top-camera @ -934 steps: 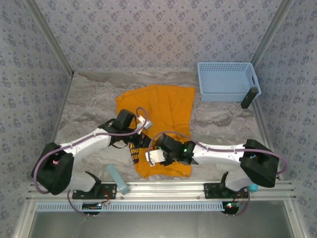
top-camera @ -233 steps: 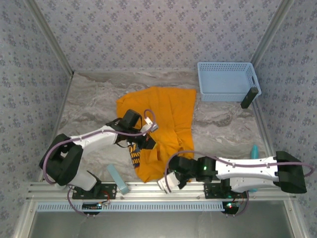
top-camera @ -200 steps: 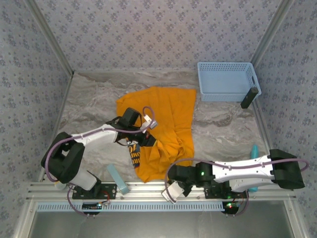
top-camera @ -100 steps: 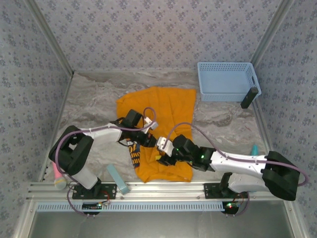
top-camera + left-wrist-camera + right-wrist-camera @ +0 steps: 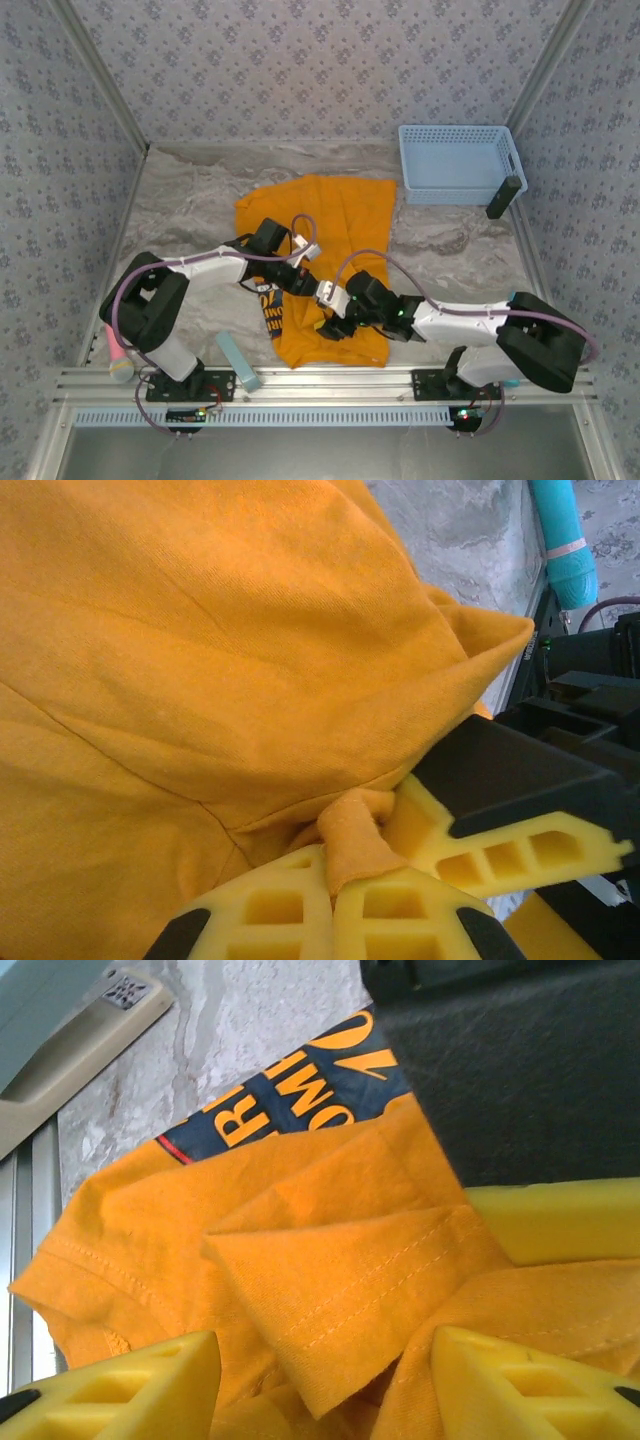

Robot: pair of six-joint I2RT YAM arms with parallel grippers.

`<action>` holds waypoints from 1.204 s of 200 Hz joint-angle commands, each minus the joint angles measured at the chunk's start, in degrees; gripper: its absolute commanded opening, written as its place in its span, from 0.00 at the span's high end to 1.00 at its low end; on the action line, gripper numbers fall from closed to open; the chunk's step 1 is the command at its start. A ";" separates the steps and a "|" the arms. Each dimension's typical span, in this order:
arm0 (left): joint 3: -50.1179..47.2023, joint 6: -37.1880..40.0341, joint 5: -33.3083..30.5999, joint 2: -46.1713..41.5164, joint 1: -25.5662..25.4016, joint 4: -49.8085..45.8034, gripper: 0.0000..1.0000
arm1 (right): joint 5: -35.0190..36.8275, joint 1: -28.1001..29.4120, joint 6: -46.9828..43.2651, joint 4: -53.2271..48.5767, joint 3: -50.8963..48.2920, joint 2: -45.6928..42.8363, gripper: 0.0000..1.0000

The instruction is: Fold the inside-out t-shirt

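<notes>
My left arm reaches from its base at the near-left corner, the elbow folded out to the left and the forearm lying low across the grey marbled tabletop [image 5: 180, 220] toward the middle. My left gripper [image 5: 304, 283] sits near the middle of the orange-yellow soft cotton t-shirt [image 5: 335, 225]. In the left wrist view, its yellow fingers [image 5: 270, 910] are pressed together on a small tuck of the cloth. A bulging fold of the shirt rises just beyond them.

The shirt lies in the middle of the table, spread flat at the far end and bunched at the near end. A strip of its dark printed lettering [image 5: 272, 310] shows at the near-left edge.

My right arm comes in from the near-right corner, stretched leftward and low. My right gripper [image 5: 335, 318] rests over the shirt's near part, just beside the left one. Its jaws stand well apart in the right wrist view. A stitched hem flap [image 5: 350, 1290] lies between the two yellow pads [image 5: 130, 1380], and nothing is clamped.

By count: two arms, two grippers and one shirt. One pale blue flat bar [image 5: 238, 361] lies by the near rail. One light blue plastic slatted basket [image 5: 455, 190] stands at the far right, with one dark stick-shaped object [image 5: 503, 197] at its right near corner.
</notes>
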 commanded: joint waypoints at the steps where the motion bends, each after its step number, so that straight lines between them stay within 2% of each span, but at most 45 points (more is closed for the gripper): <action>1: 1.62 1.29 1.11 -2.25 -0.05 -2.19 0.97 | -8.56 0.96 -7.72 2.21 -0.21 1.33 0.41; 26: 1.62 0.13 -0.08 -3.98 -0.03 -1.51 0.97 | -12.39 3.96 -14.82 1.30 0.53 1.90 0.41; 43: 1.99 -0.72 -0.60 -4.74 -0.03 -1.68 0.96 | -12.57 5.44 -17.63 1.26 1.35 3.23 0.40; 71: 1.37 -1.41 -1.57 -6.54 -0.12 -1.35 0.96 | -13.49 6.92 -18.36 1.05 2.87 4.68 0.41; 95: 0.97 -1.15 -1.94 -7.31 -0.12 -1.95 0.96 | -12.99 7.39 -17.78 1.64 0.47 0.87 0.41; 102: 0.71 -1.50 -2.02 -7.55 -0.15 -1.81 0.96 | -10.18 7.25 -16.76 2.39 -0.71 -0.90 0.40; 123: -0.25 -2.28 -2.13 -8.00 -0.13 -0.77 0.96 | 6.90 6.89 -12.58 2.00 -2.94 -5.36 0.38; 185: -0.49 -1.94 -2.36 -6.36 -0.18 0.24 0.96 | 20.60 6.45 -6.32 5.60 -4.03 -1.65 0.29; 216: -0.65 -2.16 -2.04 -7.12 -0.33 0.46 0.96 | 18.10 5.02 -4.26 4.13 -4.05 -1.44 0.28; 241: -0.40 -2.28 -1.43 -7.28 -0.68 0.60 0.96 | 8.77 4.93 -7.35 7.55 -4.22 0.42 0.28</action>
